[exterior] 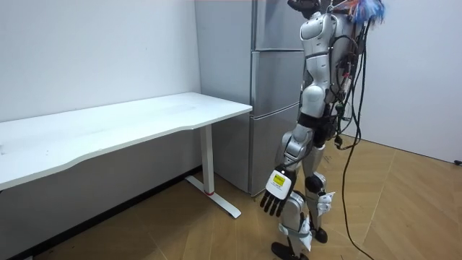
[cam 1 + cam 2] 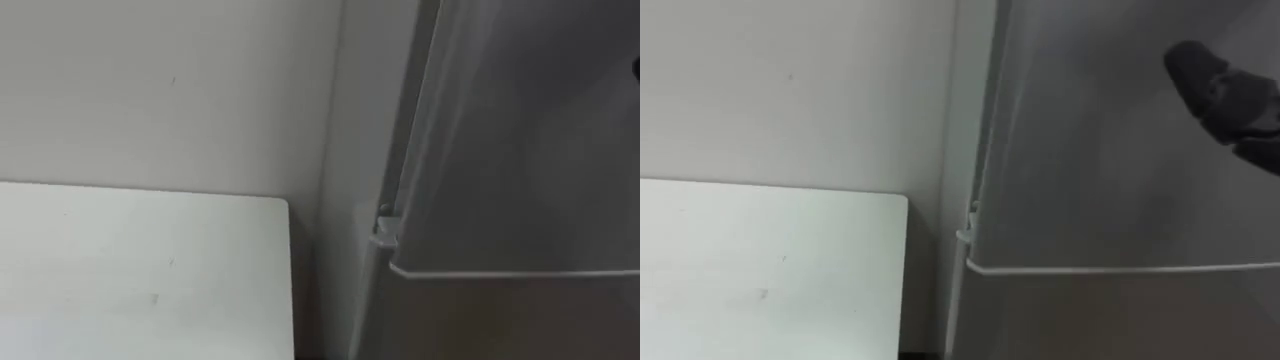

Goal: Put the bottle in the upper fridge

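The right hand (image 2: 1225,90), raised at the upper fridge door (image 2: 1090,150), is cut off, its state unclear; left hand (image 1: 276,189) hangs relaxed, empty.

**A white table, a wall and a wood floor**

A long white table (image 1: 144,119) stands right along the pale wall (image 1: 86,50). Its top is flat and smooth, and its front edge bends in a soft wave. A white leg (image 1: 207,157) holds up the end at the room view's right. A flat white foot (image 1: 216,198) sticks out from the leg across the floor (image 1: 404,209). The floor is brown wood laid in a zigzag.
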### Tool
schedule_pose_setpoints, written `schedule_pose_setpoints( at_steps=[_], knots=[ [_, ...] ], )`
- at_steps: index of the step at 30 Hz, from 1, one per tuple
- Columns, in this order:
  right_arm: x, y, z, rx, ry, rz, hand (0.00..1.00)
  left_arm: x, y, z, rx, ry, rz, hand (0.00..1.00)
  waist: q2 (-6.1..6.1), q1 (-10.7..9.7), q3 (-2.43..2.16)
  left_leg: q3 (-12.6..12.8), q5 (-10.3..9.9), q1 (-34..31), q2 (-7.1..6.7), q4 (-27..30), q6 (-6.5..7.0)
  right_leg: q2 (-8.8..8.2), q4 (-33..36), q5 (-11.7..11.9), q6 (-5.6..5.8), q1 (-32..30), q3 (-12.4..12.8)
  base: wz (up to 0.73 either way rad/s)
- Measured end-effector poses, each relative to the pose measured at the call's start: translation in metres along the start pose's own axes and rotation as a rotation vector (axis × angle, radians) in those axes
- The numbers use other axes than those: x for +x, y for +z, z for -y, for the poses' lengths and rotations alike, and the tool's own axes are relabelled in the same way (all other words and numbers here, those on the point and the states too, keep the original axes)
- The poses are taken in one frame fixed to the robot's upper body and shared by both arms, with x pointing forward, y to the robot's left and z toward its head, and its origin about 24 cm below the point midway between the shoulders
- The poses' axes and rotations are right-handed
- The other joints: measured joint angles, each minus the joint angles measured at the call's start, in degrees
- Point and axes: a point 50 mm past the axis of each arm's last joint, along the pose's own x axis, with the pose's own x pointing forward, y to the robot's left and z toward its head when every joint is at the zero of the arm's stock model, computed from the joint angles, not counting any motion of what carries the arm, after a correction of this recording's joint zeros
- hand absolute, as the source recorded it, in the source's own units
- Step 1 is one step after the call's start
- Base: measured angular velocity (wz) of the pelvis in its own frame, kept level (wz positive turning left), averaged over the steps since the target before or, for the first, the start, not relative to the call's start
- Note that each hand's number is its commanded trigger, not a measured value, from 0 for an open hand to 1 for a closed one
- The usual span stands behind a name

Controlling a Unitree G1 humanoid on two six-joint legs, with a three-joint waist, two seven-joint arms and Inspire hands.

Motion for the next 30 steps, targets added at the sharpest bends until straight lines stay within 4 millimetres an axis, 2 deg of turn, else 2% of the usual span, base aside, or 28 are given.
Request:
schedule_pose_setpoints(
  at_steps=[2, 5, 8, 18, 23, 29, 30],
  knots=[
    [0.0, -0.001, -0.005, 0.013, 0.036, -0.004, 0.0, 0.0, 0.0, 0.0, 0.0, 0.0, -0.004, 0.0, 0.07, 0.0, 0.04, -0.5, 0.0, 0.0, -0.01, 0.0, -0.02, -0.03, -0.1, 0.0, -0.01, 0.2, -0.6, 0.15],
    [0.001, -0.002, -0.007, 0.015, 0.074, -0.001, 0.0, 0.0, 0.0, 0.003, 0.003, -0.008, -0.002, 0.0, 0.64, 1.2, 0.45, -0.7, 0.0, -0.1, 0.0, 0.0, -0.05, 0.02, 0.0, 0.0, -0.02, 0.4, -0.8, 0.02],
    [0.001, -0.003, -0.01, 0.022, 0.107, -0.007, 0.0, 0.0, 0.001, 0.002, 0.003, -0.007, 0.0, 0.0, 0.95, 1.4, 0.63, -0.9, 0.0, -0.1, 0.0, -0.1, -0.05, 0.02, 0.0, 0.0, -0.02, 0.3, -0.9, 0.01],
    [0.0, -0.005, -0.017, 0.039, 0.179, -0.009, 0.0, 0.0, 0.0, 0.002, 0.004, -0.009, -0.005, 0.0, 0.84, 1.5, 0.4, -1.1, 0.0, -0.1, 0.0, -0.2, -0.06, 0.05, 0.1, 0.0, -0.02, 0.4, -1.0, 0.01],
    [-0.005, -0.018, -0.013, 0.038, 0.182, -0.071, 0.0, 0.0, 0.002, 0.004, 0.045, -0.018, 0.003, 0.0, 0.5, 1.5, 0.48, -1.5, -0.1, 0.0, 0.01, 0.1, -0.1, -0.07, 0.0, 0.0, -0.04, 1.1, -1.9, 0.08],
    [-0.017, -0.027, -0.012, 0.057, 0.169, -0.122, 0.0, -0.001, 0.0, 0.006, 0.047, -0.023, -0.009, 0.0, 1.25, 1.4, 0.39, -1.5, -0.1, -0.7, -0.06, 1.0, -0.07, -0.29, -0.3, 0.1, -0.13, 0.9, -2.3, 0.0],
    [-0.017, -0.028, -0.012, 0.058, 0.165, -0.128, 0.0, -0.001, 0.0, 0.006, 0.048, -0.023, -0.013, 0.0, 1.51, 1.4, 0.23, -1.5, -0.1, -0.7, -0.1, 1.0, -0.06, -0.3, -0.9, 0.2, -0.15, 0.9, -2.3, 0.0]
  ],
)
